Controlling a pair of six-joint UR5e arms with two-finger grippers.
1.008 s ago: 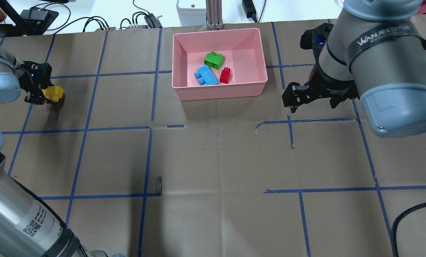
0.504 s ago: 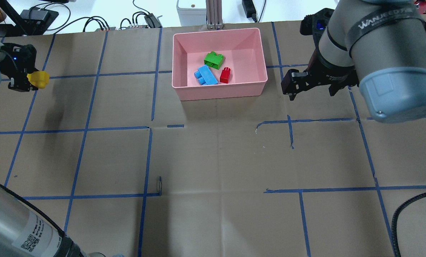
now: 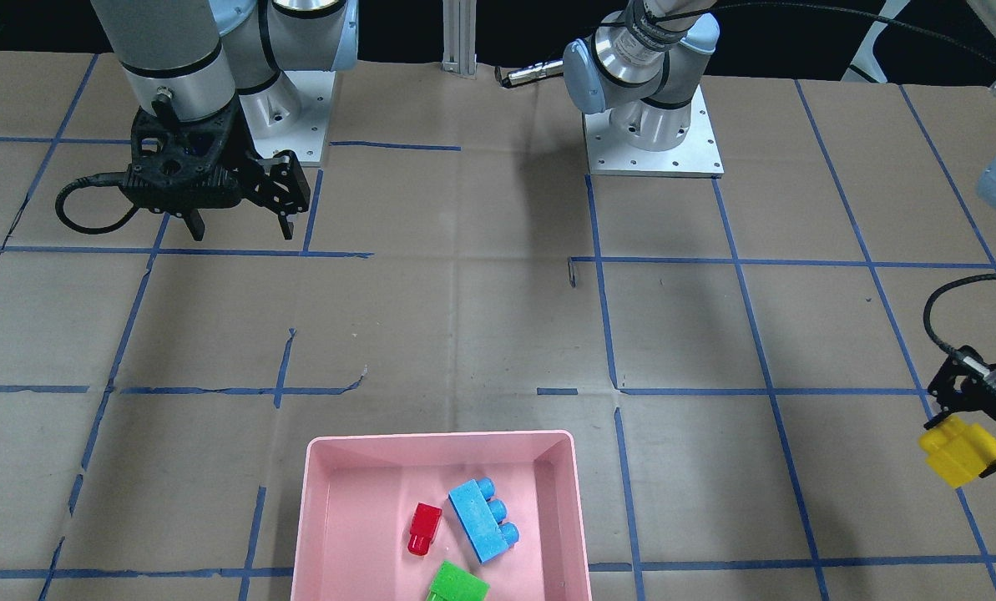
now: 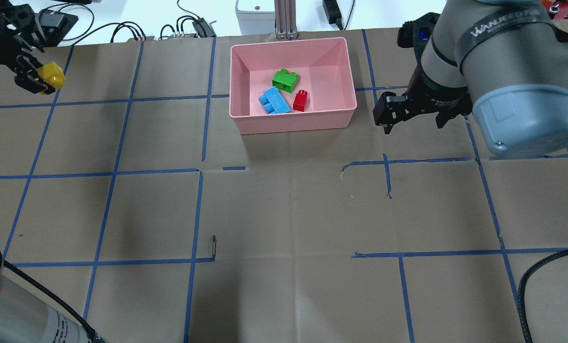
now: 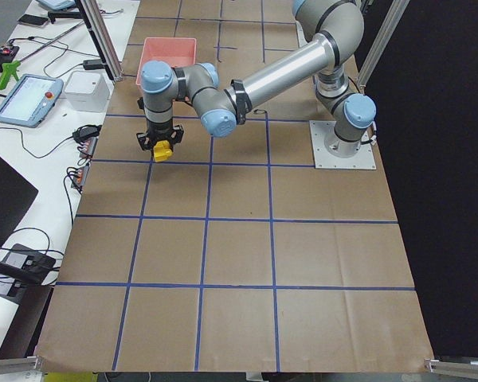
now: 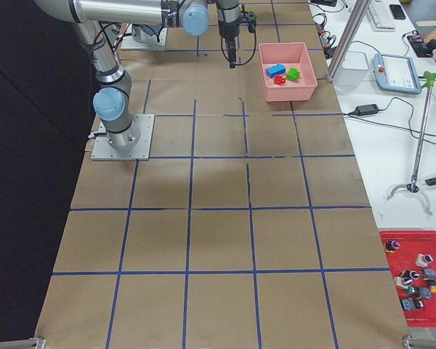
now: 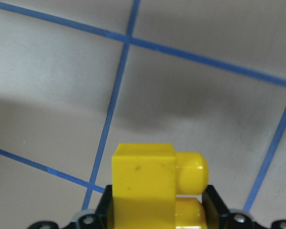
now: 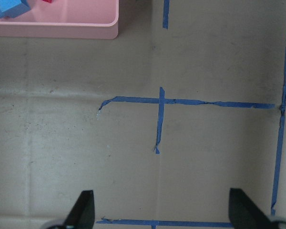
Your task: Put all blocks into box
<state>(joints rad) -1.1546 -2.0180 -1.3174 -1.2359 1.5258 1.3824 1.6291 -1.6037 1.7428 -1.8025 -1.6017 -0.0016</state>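
Note:
The pink box [image 4: 293, 125] stands at the far middle of the table and holds the green block [image 4: 285, 79], the light-blue block [image 4: 274, 101] and the red block [image 4: 300, 100]. My left gripper [image 4: 38, 78] is shut on the yellow block [image 4: 50, 76] and holds it above the table at the far left, well left of the box. The wrist view shows the yellow block [image 7: 152, 181] between the jaws. My right gripper [image 4: 412, 121] is open and empty, just right of the box [image 3: 314, 501]; its fingertips [image 8: 83, 210] stand wide apart.
Brown paper with blue tape lines covers the table [image 4: 284, 214]. Cables and power boxes [image 4: 122, 28] lie along the far edge. The arm bases [image 3: 652, 125] stand on the robot's side.
My left gripper has carried the yellow block up and toward the far left edge. My right gripper has moved slightly toward the far edge beside the box.

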